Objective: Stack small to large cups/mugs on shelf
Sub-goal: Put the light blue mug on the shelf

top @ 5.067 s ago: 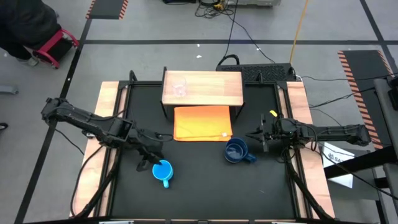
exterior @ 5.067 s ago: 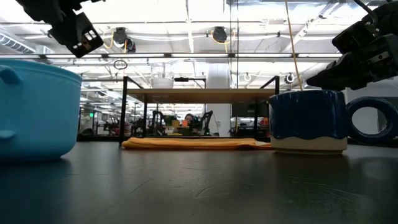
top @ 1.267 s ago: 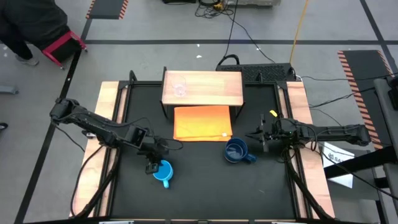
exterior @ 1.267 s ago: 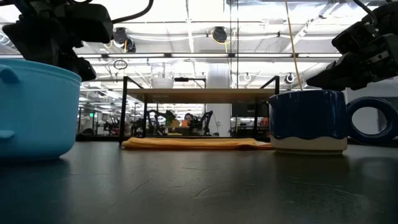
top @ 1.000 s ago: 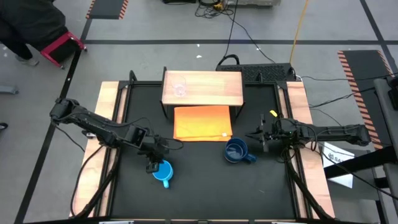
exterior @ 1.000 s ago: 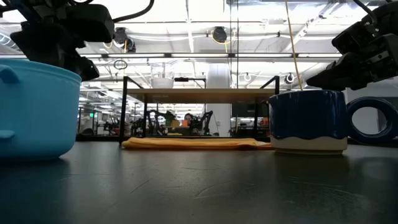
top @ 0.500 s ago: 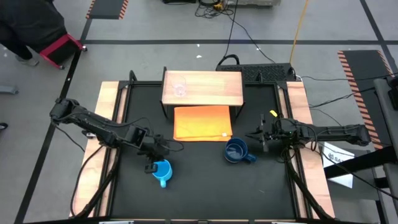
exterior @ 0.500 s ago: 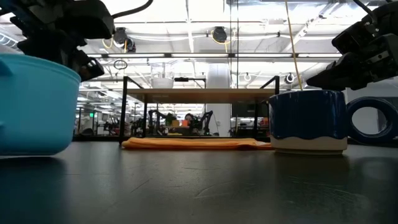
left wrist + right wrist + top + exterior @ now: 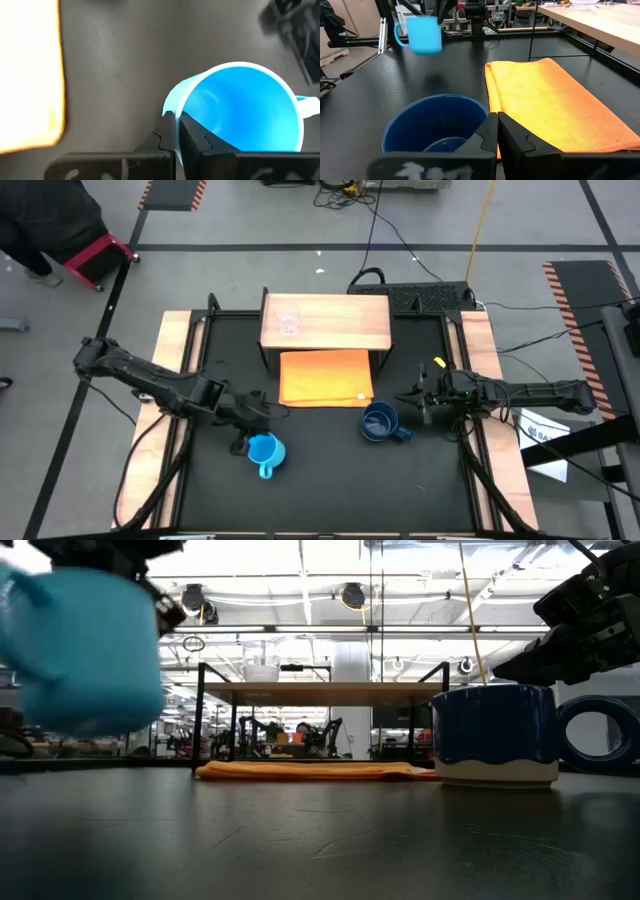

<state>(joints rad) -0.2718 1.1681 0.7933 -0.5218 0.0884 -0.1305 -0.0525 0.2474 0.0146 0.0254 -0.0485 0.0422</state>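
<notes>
The light-blue mug (image 9: 264,450) hangs above the black table near its front left, with my left gripper (image 9: 177,125) shut on its rim. It also shows lifted in the low view (image 9: 85,645) and, far off, in the right wrist view (image 9: 422,34). The dark-blue mug (image 9: 378,423) stands on its base right of centre. My right gripper (image 9: 497,127) is shut just to the right of it, above its rim. The tiny clear glass cup (image 9: 289,323) stands on the light-wood shelf (image 9: 340,330) at the back. My left gripper has the light-blue mug by its rim (image 9: 172,111), on the side toward the table's left. One finger (image 9: 195,137) is inside the mug and one finger (image 9: 162,140) outside. The fingers slant down from the left. The mug is lifted clear and tilted, its handle (image 9: 265,472) toward the near edge.
A folded orange cloth (image 9: 326,377) lies flat in front of the shelf, between the two mugs and the shelf's black frame. Wooden strips (image 9: 176,350) run along the table's left and right sides.
My left gripper has risen and rolled with the light-blue mug. The mug stood on the table a second ago. Now it is lifted clear and tilted, shifted slightly toward the table's right.
</notes>
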